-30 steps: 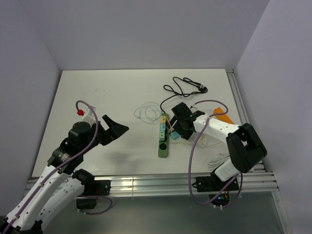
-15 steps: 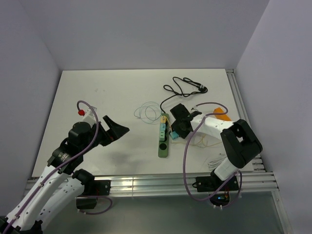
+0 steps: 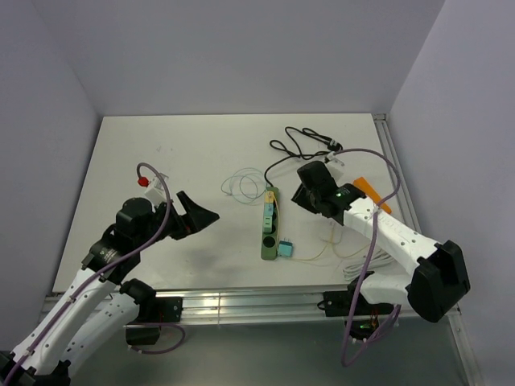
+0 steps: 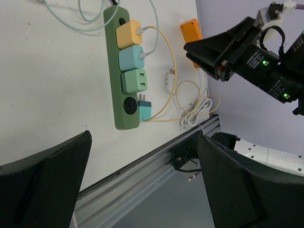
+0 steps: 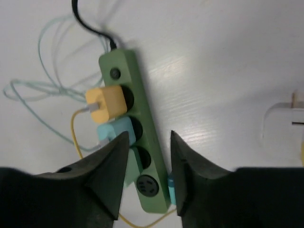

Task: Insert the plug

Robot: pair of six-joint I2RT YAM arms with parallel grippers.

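The right jaws hang apart, gripping nothing, above the green power strip (image 3: 270, 221) on the desk (image 3: 161, 161). Below them the teal plug (image 3: 284, 248) lies loose beside the strip's round socket (image 4: 128, 106), seemingly touching the strip. The left jaws, also apart, hover well away.

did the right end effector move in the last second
Yes. The right end effector has drawn back to the right, away from the green power strip. Earlier it sat against the strip's right side; now a gap shows between them.
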